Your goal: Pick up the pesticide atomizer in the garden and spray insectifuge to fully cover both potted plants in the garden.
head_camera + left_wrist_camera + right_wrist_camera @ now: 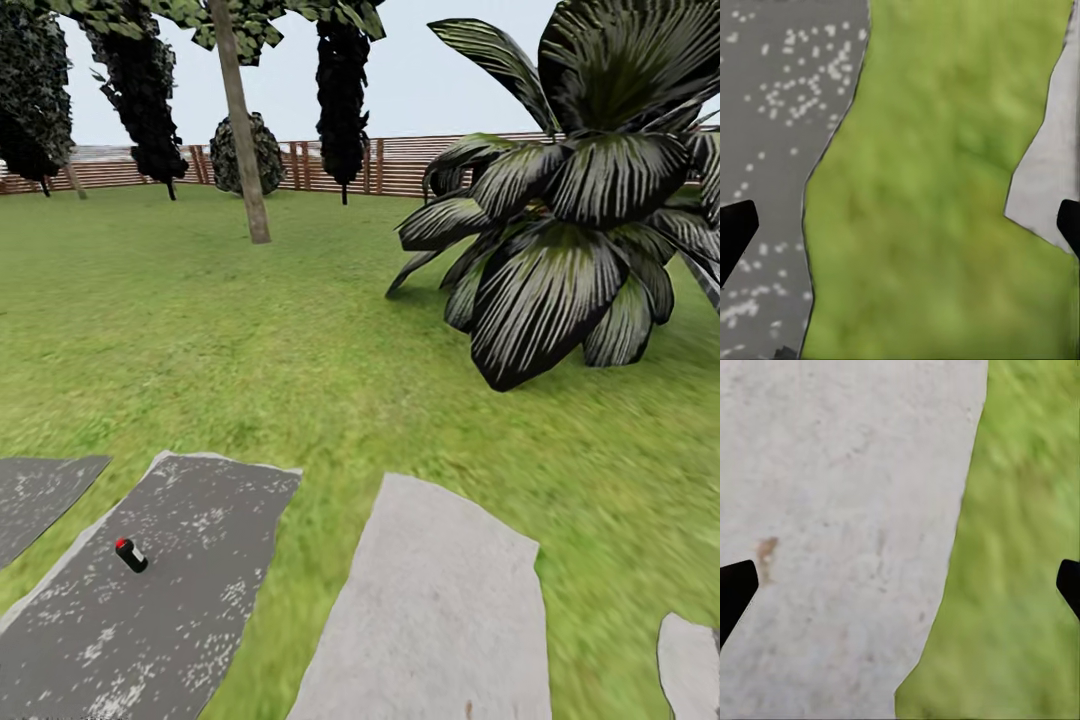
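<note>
Both pincers spread wide above stepping stones [440,610], atomizer [131,555] lying apart

pesticide atomizer [131,555] lying on dark stepping stone [150,600], lawn [250,330], striped-leaf plant [570,220]

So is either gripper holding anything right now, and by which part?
Nothing is held. Both grippers are open, and the small dark cylindrical bottle with a red top lies on a speckled grey stepping stone.

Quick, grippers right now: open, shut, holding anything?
Left gripper: open, fingertips spread wide over grass and stone, holding nothing.
Right gripper: open, fingertips spread wide over a pale stepping stone, holding nothing.
</note>
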Controlling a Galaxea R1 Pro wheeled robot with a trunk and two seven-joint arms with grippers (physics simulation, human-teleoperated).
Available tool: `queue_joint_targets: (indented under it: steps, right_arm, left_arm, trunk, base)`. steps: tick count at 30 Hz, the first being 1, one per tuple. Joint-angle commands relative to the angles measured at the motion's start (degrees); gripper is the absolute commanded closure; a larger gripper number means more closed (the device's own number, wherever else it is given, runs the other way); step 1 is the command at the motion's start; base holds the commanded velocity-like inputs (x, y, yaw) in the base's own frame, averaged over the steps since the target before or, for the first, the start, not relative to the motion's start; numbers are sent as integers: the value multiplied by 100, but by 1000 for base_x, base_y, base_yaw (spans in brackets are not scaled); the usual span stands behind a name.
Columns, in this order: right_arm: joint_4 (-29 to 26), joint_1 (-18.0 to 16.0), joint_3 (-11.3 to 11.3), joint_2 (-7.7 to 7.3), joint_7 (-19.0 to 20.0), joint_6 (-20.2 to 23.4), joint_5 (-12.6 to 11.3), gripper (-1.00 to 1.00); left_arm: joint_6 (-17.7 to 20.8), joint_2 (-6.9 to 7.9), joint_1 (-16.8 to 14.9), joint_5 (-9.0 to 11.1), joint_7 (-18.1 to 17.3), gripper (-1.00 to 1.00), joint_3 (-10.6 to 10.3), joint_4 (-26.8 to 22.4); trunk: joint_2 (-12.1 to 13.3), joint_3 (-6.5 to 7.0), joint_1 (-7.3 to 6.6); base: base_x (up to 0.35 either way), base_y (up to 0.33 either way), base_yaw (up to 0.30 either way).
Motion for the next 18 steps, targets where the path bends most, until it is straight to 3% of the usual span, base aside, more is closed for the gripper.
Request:
queue_joint_targets:
  steps: [1,18]
  right_arm:
    - [4,-2,-28,2,-12,-14,44,-100]
    - [4,-2,-28,2,-12,-16,44,-100]
  left_arm:
    - [-19,2,-3,-29,0,-100,-5,4]
    - [-19,2,-6,-29,0,-100,4,4]
  trunk:
    - [-2,-4,1]
    - [-2,-4,1]
  base:
    - [173,-239,276]
    - [173,-239,276]
